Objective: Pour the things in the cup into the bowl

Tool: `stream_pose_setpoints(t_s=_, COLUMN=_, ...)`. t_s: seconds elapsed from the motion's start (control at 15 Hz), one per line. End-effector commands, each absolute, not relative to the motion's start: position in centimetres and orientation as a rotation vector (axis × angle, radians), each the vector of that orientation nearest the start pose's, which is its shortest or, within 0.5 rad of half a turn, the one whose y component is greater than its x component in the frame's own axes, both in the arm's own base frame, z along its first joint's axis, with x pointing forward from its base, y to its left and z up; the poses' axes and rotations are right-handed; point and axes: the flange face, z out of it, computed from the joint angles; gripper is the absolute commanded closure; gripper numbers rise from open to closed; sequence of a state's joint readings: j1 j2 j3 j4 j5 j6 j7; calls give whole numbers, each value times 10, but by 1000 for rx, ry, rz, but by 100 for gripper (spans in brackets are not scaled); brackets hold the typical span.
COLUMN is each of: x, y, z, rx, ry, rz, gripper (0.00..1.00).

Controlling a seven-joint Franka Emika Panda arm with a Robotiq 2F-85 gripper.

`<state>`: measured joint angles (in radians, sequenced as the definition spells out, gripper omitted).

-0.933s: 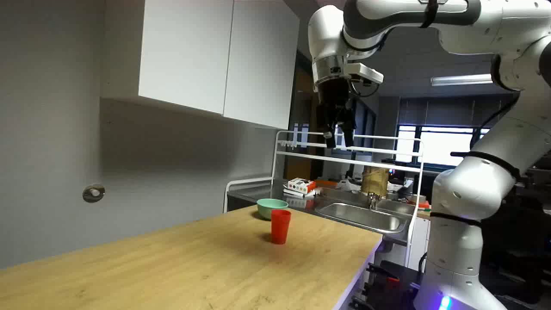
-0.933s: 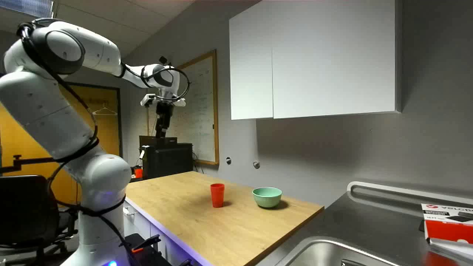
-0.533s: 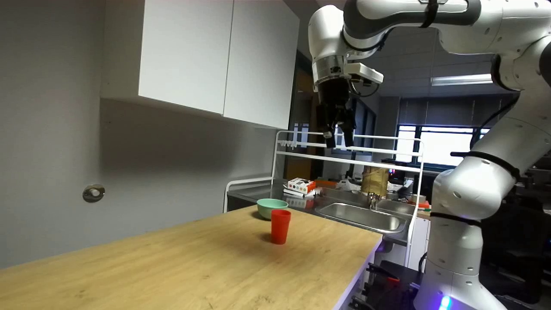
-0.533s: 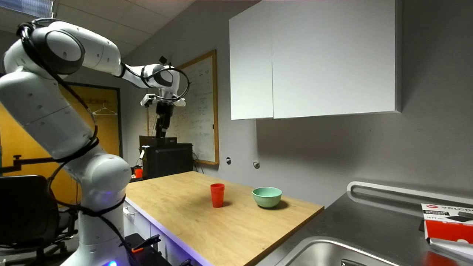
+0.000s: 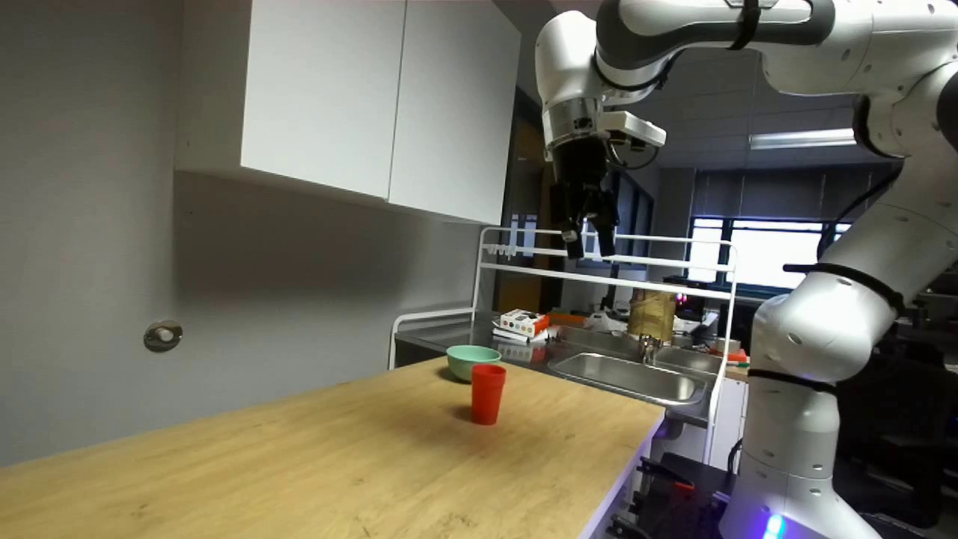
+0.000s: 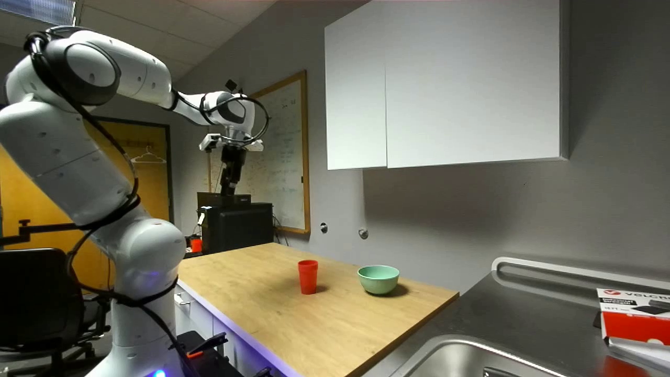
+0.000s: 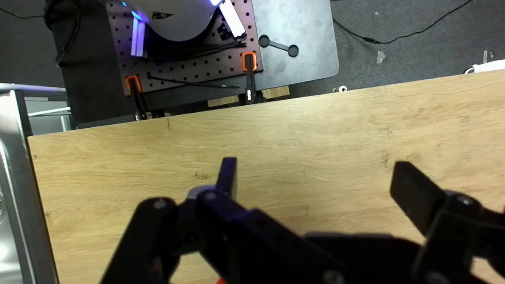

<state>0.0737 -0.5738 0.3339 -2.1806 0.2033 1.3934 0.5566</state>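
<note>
The red cup stands upright on the wooden table in both exterior views (image 5: 487, 395) (image 6: 308, 277). A sliver of it shows at the bottom edge of the wrist view (image 7: 221, 281), mostly hidden by the gripper. The green bowl (image 5: 461, 365) sits beside the cup, nearer the sink end of the table, and also shows in an exterior view (image 6: 378, 280). The inside of the cup and the bowl's floor cannot be seen. My gripper (image 5: 590, 247) hangs high above the table, pointing down, apart from both. In the wrist view its fingers (image 7: 315, 173) are wide open and empty.
White wall cabinets (image 5: 322, 97) hang over the table's back side. A metal sink (image 5: 632, 376) and a dark counter with a Velcro box (image 6: 633, 317) lie past the table's end. A white rack (image 5: 606, 258) stands over the sink. Clamps (image 7: 249, 75) sit at the robot base.
</note>
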Motion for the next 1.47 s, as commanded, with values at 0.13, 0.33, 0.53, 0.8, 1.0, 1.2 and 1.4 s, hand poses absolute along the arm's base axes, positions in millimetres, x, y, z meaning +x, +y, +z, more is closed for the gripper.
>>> stream_pose_setpoints(t_s=0.13, x=338, y=176, z=560, rx=-3161, ry=315, rz=342, gripper=0)
stream_pose_setpoints(t_s=0.33, x=366, y=164, z=546, rx=-3133, ry=285, rz=300, gripper=0)
stream_pose_setpoints(t_s=0.53, x=398, y=144, z=528, rx=-3093, ry=276, rz=288, gripper=0)
stream_pose_setpoints(t_s=0.8, x=437, y=112, z=497, rx=-3030, ry=266, rz=327, gripper=0)
stream_pose_setpoints(t_s=1.0, x=459, y=93, z=473, rx=-2999, ry=242, rz=354, gripper=0)
stream_pose_setpoints(t_s=1.2, x=477, y=84, z=451, rx=-2981, ry=200, rz=386, gripper=0)
stream_pose_setpoints(t_s=1.4, x=493, y=84, z=430, rx=-2976, ry=156, rz=426, gripper=0)
